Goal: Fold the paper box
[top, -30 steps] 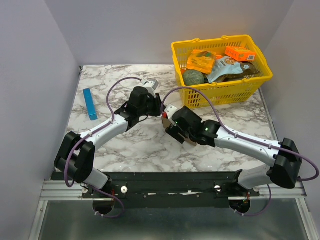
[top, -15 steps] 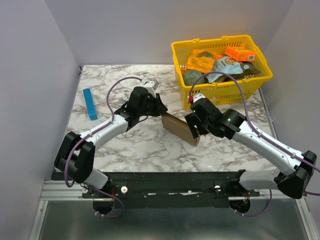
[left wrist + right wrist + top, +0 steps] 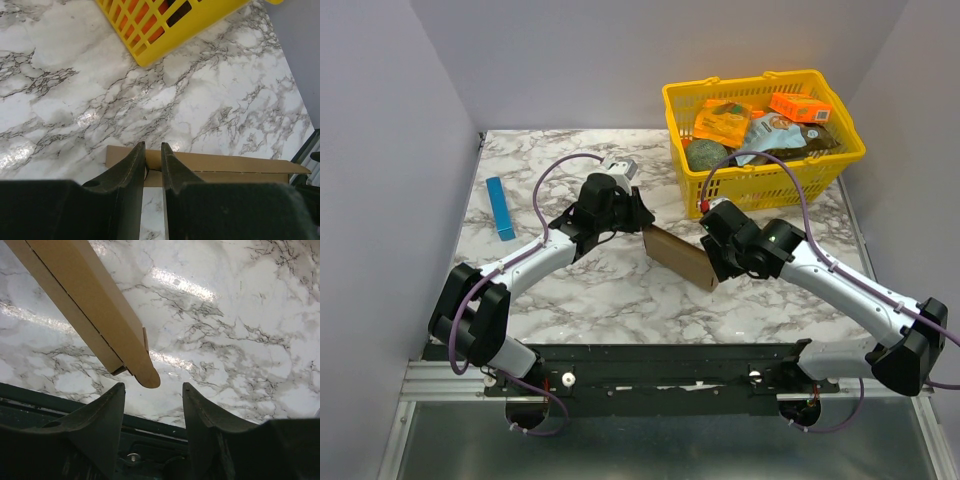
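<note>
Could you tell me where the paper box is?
Top view: the paper box is mid-table, in front of the yellow basket, one end pinched by the left end effector.

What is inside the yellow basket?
The yellow basket holds an orange packet, a small orange box, a dark green round item and a grey-blue pouch. Anything beneath them is covered.

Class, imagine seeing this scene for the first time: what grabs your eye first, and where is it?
The bright yellow basket in the far right corner stands out most. At centre, the brown paper box stretches between the arms, pinched at one edge by the left gripper, the right gripper open at its other end.
</note>
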Action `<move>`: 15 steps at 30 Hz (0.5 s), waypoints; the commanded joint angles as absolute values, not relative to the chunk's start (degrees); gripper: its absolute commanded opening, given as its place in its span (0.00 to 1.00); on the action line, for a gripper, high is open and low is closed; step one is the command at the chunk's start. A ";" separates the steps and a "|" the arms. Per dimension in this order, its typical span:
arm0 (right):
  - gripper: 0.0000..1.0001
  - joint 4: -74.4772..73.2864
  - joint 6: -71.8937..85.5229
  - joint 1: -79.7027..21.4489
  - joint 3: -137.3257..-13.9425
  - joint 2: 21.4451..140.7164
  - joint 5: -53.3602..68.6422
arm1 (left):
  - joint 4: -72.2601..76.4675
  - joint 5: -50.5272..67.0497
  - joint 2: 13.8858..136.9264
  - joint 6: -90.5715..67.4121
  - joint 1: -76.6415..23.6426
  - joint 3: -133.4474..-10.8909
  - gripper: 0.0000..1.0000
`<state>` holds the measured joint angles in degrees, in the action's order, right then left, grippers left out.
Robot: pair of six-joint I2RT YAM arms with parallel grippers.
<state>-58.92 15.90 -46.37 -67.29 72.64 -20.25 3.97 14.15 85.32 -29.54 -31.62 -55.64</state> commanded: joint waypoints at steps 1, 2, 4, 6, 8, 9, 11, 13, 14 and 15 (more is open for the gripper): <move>0.56 -57.93 15.03 -46.23 -67.50 72.86 -20.56 | -2.37 11.78 87.01 -27.25 -31.55 -54.32 0.26; 0.55 -57.66 14.68 -46.14 -67.67 72.86 -20.91 | -2.37 11.78 86.92 -27.16 -31.64 -54.32 0.26; 0.54 -56.87 14.24 -46.23 -67.68 72.86 -21.01 | -2.55 11.69 87.01 -27.16 -31.64 -54.32 0.26; 0.52 -56.17 13.63 -46.14 -67.76 72.86 -21.09 | -2.55 11.60 87.01 -27.07 -31.73 -54.32 0.26; 0.50 -55.37 13.36 -46.14 -67.76 73.04 -21.36 | -2.55 11.51 86.92 -27.07 -31.82 -54.23 0.26; 0.48 -55.28 13.10 -46.14 -67.68 73.21 -21.18 | -2.55 11.51 87.01 -27.07 -31.82 -54.23 0.26; 0.46 -54.84 13.01 -46.14 -67.68 73.65 -21.36 | -2.55 11.51 87.10 -27.07 -31.90 -54.23 0.25; 0.43 -54.58 12.75 -46.14 -67.50 73.92 -21.36 | -2.55 11.43 87.10 -27.07 -31.99 -54.23 0.25; 0.42 -54.49 12.83 -46.14 -67.50 74.09 -21.36 | -2.64 11.43 87.10 -27.07 -31.99 -54.23 0.25; 0.39 -54.49 12.83 -46.14 -67.50 73.92 -21.27 | -2.64 11.34 87.10 -27.07 -31.99 -54.32 0.24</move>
